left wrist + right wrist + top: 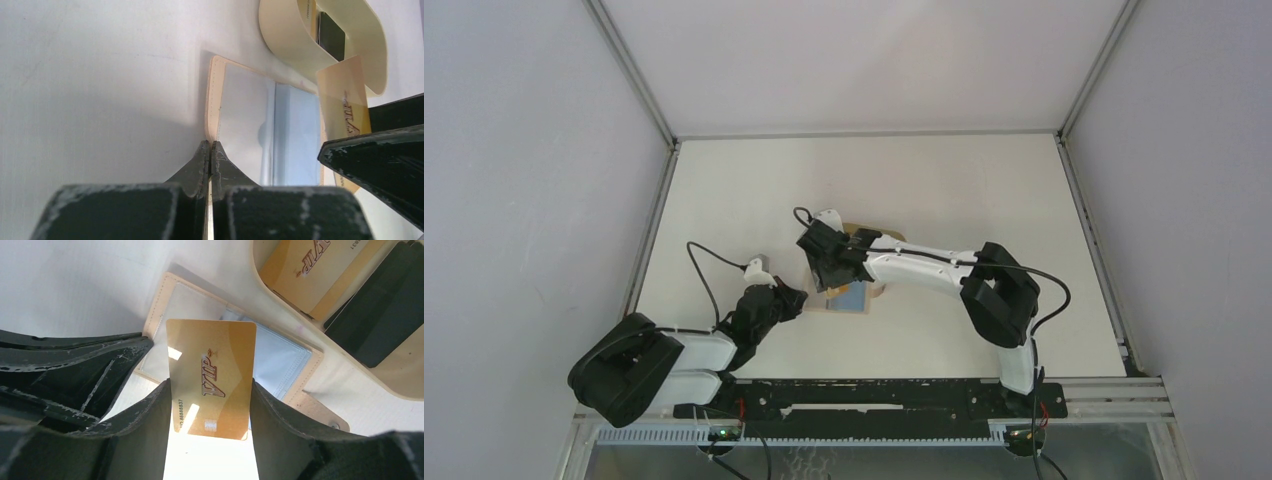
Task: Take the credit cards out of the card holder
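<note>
The tan card holder (848, 299) (216, 100) (159, 310) lies open on the table, showing a clear window and a light blue stitched pocket (280, 360). My left gripper (210, 145) (797, 300) is shut on the holder's near edge. My right gripper (210, 385) (832, 272) is shut on a gold credit card marked VIP (212, 372) (345, 107), pinched by its two long sides and held above the holder. A second gold card (310, 270) and a black card (380, 315) (331, 36) lie in the oval tray.
The tan oval tray (395, 375) (295, 47) (890, 238) stands just beyond the holder, close to my right gripper. The holder's snap tab (325, 417) sticks out to the right. The right finger (380, 155) crowds the left wrist view.
</note>
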`<state>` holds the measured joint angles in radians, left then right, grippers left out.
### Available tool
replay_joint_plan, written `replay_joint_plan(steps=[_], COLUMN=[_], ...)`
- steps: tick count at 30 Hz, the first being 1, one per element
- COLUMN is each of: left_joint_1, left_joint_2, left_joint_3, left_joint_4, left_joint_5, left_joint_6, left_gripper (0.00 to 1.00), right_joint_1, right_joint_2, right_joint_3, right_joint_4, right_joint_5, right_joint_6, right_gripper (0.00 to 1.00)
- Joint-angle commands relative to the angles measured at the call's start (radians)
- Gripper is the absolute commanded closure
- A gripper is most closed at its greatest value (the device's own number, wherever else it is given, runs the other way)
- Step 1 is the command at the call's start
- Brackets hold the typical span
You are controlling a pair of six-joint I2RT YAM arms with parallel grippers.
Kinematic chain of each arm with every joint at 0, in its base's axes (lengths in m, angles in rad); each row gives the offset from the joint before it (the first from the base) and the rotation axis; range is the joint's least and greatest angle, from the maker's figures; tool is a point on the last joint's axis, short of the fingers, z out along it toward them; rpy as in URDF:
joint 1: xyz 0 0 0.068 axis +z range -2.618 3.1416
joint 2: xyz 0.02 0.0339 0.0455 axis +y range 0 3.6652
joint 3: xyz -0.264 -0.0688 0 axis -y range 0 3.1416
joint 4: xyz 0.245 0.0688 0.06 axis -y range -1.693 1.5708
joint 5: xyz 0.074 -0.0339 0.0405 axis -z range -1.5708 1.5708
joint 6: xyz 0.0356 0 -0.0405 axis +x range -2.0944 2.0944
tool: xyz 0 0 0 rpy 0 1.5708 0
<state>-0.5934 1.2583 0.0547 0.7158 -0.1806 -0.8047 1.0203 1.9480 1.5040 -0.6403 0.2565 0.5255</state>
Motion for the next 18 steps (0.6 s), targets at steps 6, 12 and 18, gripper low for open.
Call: replay_joint_plan(steps=[6,12,18], left_joint_1=[-0.005,-0.004,-0.005], left_joint_2=[0.033,0.030,0.027], left_joint_3=[-0.013,-0.016,-0.022], left_joint_4=[-0.156,-0.151,-0.144], left_joint_5=[0.000,-0.001,-0.002], left_joint_6=[0.018,0.016,0.015], left_gripper=[1.00,1.00,1.00], right_joint_1=[-0.035,-0.122,-0.213], right_joint_2=[-0.072,-0.044,0.020], right_joint_3=[0.013,0.073,0.153], right_joint_4=[0.003,-0.047,-0.067], right_joint_5=[0.025,0.027,-0.065], right_joint_6=[0.034,0.136,0.230], right_gripper=[0.42,0.40,0.41])
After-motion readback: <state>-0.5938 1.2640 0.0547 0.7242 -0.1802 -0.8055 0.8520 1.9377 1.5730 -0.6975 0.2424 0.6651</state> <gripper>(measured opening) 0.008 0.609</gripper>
